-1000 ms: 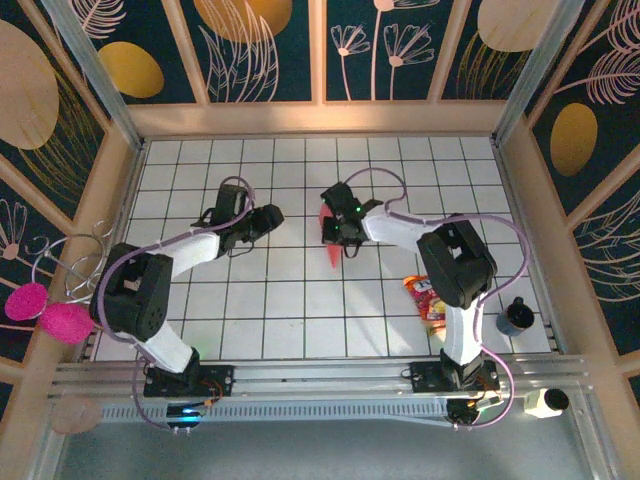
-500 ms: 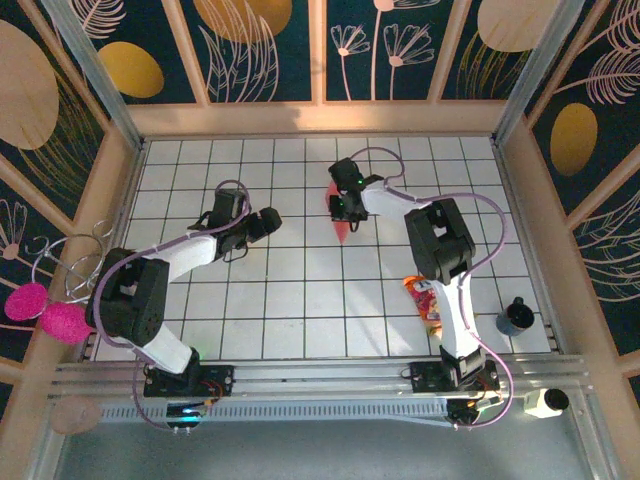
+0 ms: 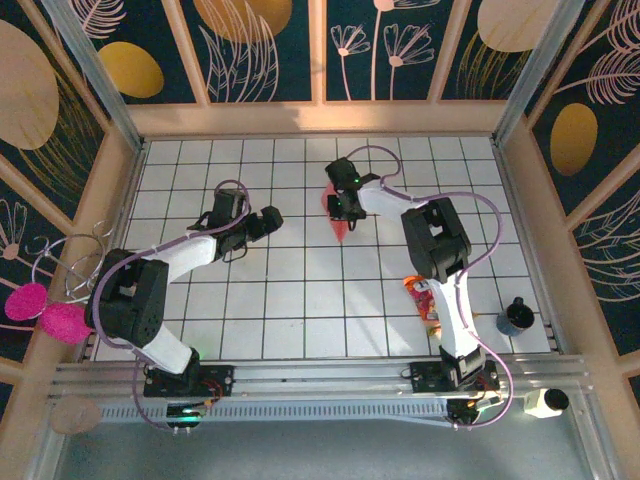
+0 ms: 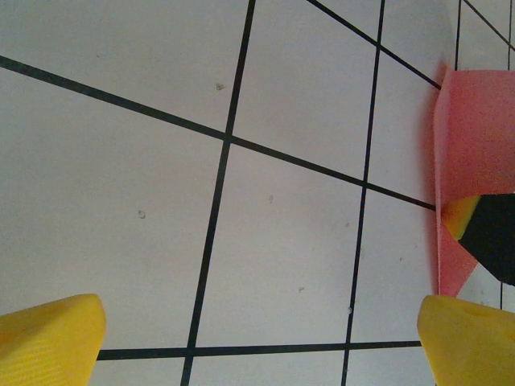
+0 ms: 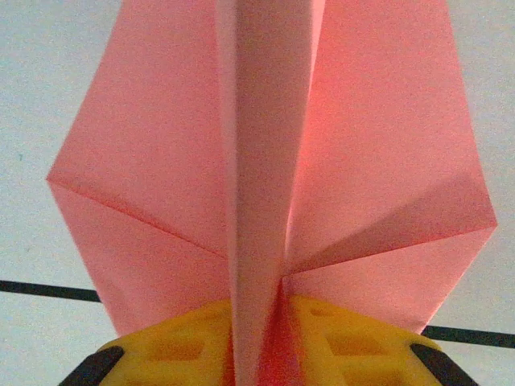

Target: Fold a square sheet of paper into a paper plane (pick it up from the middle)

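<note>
1. Salmon-pink and sharply creased, the paper plane (image 3: 340,220) lies on the white tiled counter (image 3: 300,300). It is beyond the snack packet (image 3: 425,298) and somewhat to that packet's left, with its tip toward the near edge.
2. The right gripper (image 3: 346,205) sits over the plane. Its jaws are narrow, one yellow finger (image 5: 346,338) on each side of the upright centre fold (image 5: 257,161). Whether they pinch the fold or merely flank it I cannot tell.
3. The left gripper (image 3: 270,218) is farther left of the packet, jaws spread wide over bare tile and holding nothing.
4. The step looks like letting go of the finished dart. To do it well, the right jaws should part evenly. The arm should then rise straight off the fold, so the thin paper neither drags nor tips. The left arm is best kept clear.
5. Count: one plane, one snack packet, two grippers, and one small dark object (image 3: 515,318) right of the packet.
</note>
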Controlling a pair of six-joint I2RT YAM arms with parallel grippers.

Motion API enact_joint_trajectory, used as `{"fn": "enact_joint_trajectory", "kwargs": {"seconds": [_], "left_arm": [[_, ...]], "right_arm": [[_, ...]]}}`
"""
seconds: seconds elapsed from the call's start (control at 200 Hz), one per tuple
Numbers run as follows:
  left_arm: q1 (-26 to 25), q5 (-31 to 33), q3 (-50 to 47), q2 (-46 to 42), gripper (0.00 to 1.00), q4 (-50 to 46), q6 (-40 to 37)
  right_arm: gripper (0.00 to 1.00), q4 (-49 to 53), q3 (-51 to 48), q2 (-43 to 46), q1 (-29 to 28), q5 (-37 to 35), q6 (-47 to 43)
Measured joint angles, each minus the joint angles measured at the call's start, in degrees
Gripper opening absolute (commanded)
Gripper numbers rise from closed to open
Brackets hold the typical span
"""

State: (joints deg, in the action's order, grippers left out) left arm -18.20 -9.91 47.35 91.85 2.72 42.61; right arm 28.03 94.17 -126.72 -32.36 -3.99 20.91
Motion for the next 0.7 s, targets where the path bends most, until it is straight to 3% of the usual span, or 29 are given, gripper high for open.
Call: {"fn": "enact_joint_trajectory", "kwargs": {"seconds": [0.265, 0.701], "left_arm": [[0.0, 0.0, 0.0, 0.0, 0.99, 0.0, 0.0], [0.0, 0.0, -0.4, 0.0, 0.99, -0.2, 0.0]], "right_arm": [[0.35, 0.5, 2.2, -1.7, -2.4, -6.1, 0.3], [0.41, -0.2, 2.6, -2.3, -2.9, -8.7, 0.6]]}}
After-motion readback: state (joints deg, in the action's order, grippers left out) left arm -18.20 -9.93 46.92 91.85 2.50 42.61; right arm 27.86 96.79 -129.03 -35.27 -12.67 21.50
